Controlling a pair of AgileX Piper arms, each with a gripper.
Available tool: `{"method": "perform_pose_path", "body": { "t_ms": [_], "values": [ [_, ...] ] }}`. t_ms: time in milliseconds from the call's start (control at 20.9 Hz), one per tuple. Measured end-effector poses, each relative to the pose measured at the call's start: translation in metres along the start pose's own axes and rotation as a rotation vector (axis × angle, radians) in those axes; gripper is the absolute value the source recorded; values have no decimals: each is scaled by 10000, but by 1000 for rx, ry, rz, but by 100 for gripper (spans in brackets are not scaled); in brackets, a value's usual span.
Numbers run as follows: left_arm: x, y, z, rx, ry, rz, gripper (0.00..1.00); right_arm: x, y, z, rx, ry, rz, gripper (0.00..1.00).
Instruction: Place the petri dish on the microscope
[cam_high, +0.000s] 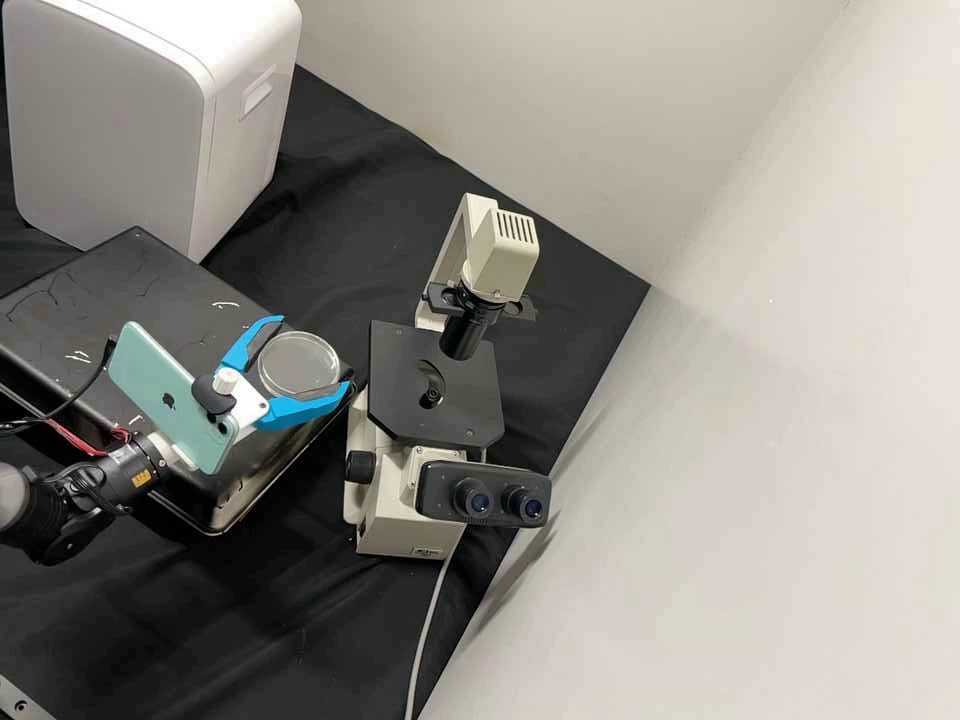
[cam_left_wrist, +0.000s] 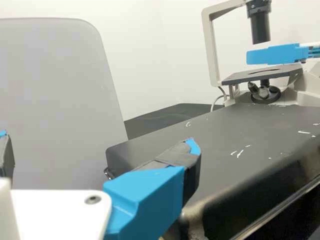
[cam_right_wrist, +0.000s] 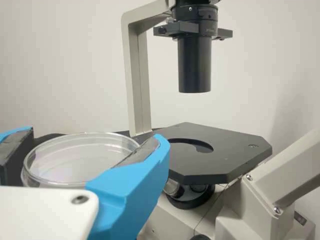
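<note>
Right gripper (cam_high: 310, 353) pinching petri dish (cam_high: 296, 368), one blue finger on each side of the rim. Dish clear, level, lid side up. Mint-green phone (cam_high: 165, 395) strapped on that wrist, at 8 o'clock of the dish. Dish sits over the corner of black case (cam_high: 100, 290) nearest the microscope; cannot tell if it touches the lid or hangs just above it.

Microscope (cam_high: 400, 500) just beside the case, at 3 o'clock of the dish. Its black stage (cam_high: 450, 400) is bare, with the dark lens tube (cam_high: 462, 335) upright over the stage opening. Eyepieces (cam_high: 495, 497) at 5 o'clock of the stage. White cable (cam_high: 425, 630) runs off the base toward 6 o'clock.

Left gripper (cam_left_wrist: 97, 142) spread wide, fingers (cam_left_wrist: 150, 195) low at the edge of the black case, well apart from the dish.

White appliance (cam_high: 140, 110) at 11 o'clock of the dish, behind the case. Black cloth (cam_high: 330, 220) covers the bench under it all.
</note>
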Motion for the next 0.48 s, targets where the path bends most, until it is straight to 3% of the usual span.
{"method": "perform_pose_path", "body": {
  "t_ms": [239,478],
  "values": [
    [0,0,1,-1,0,0,100,-8,27,3,16,4,7,0],
    [0,0,1,-1,0,0,100,64,58,49,11,-11,18,0]
  ]
}}
